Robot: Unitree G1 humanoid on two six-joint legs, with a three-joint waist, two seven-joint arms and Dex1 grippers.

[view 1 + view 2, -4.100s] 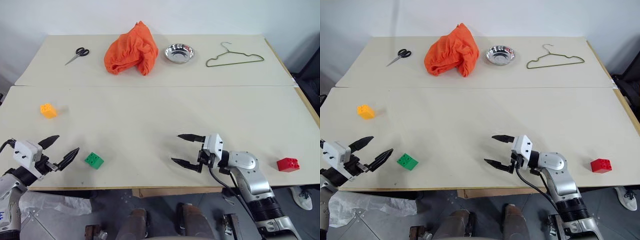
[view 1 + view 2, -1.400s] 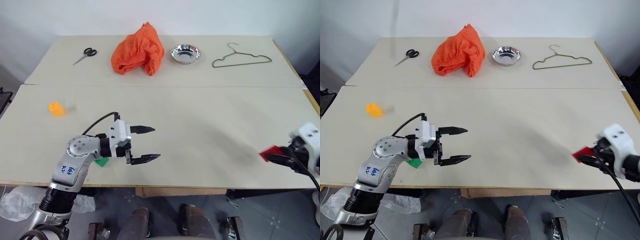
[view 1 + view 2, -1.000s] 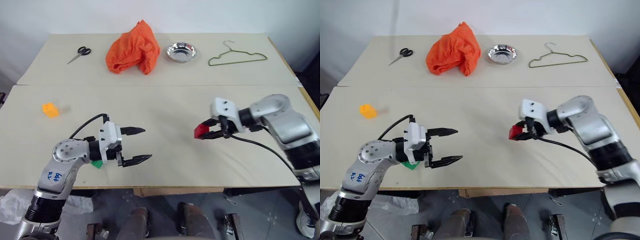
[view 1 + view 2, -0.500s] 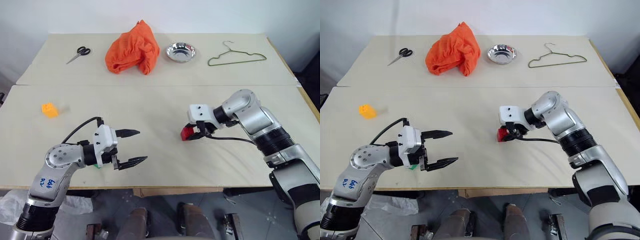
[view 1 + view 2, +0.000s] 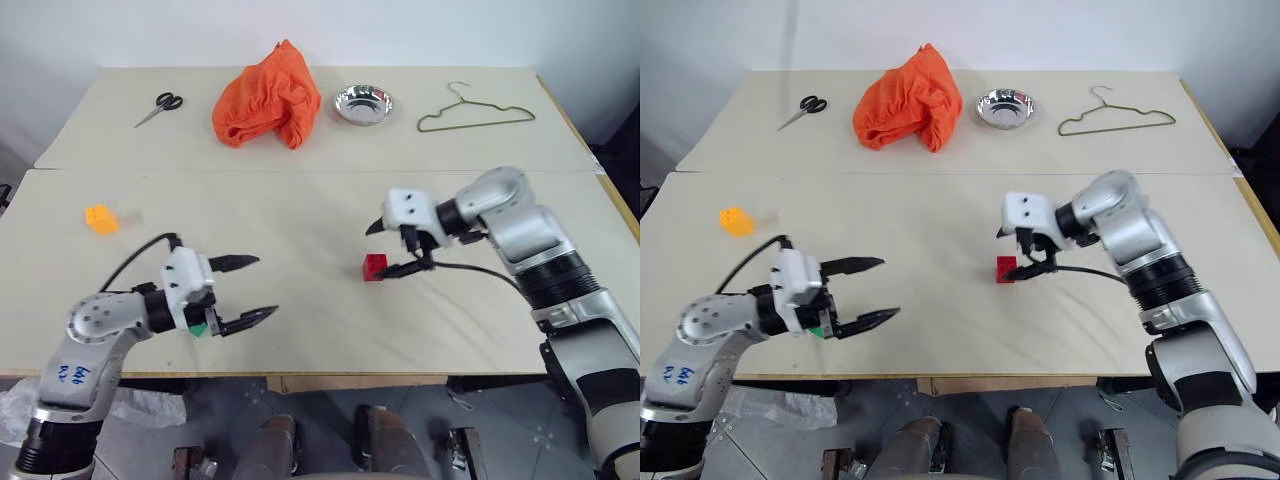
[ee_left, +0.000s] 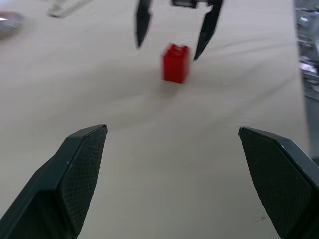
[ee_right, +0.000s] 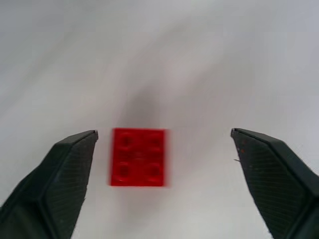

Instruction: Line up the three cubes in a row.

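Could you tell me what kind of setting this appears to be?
Probably a robot test bench in a lab: two plain tables pushed together against a bare white wall, with unrelated props laid out, such as scissors, a wire hanger, a steel bowl and toy cubes.

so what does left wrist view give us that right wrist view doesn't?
Left wrist view: the left gripper open, looking across the table at the right gripper from outside, its fingers spread either side of the red cube; the cube's side face shows.
Right wrist view: the red cube's studded top from above.
Both: the red cube sits on the table, released, between the open right fingers.
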